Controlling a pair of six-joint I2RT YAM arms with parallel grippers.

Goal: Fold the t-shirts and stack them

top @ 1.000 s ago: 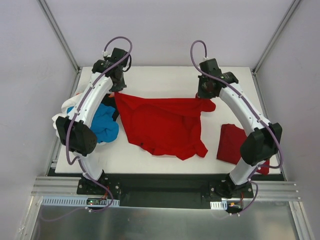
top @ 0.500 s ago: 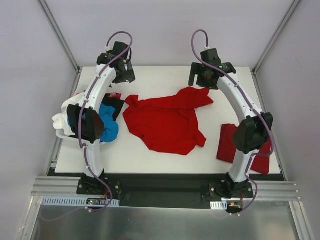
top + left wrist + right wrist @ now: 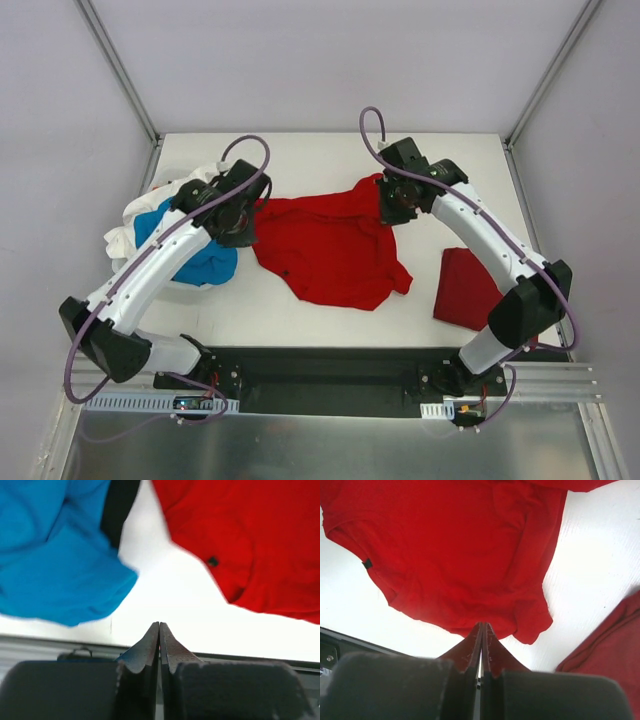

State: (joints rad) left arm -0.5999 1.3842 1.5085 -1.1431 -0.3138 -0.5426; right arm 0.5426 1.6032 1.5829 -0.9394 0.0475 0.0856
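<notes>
In the middle of the table [image 3: 300, 150]: the red t-shirt [image 3: 330, 250] is lying loose and rumpled, not yet folded.
Change: a second ago you were holding its far edge stretched between both grippers. Now you are letting it lie free, and both arms are drawing back toward the near side.
Left gripper [image 3: 159, 625]: it is pressing its fingers together on nothing, hovering over bare table between the blue t-shirt [image 3: 55, 555] and the red one.
Right gripper [image 3: 483, 625]: it is also pressed together and empty, hanging above the red t-shirt's right side.
Meaning: the spread is looking unfinished to me, so you are probably facing a fresh grasp before folding.
Stack: one folded red t-shirt [image 3: 465, 288] is sitting near right.
Left pile: the blue, white t-shirt [image 3: 125, 240] and black t-shirt [image 3: 120, 505] are waiting.
Writing: only a small black tag [image 3: 213, 561] is showing, and nothing on it is readable.
</notes>
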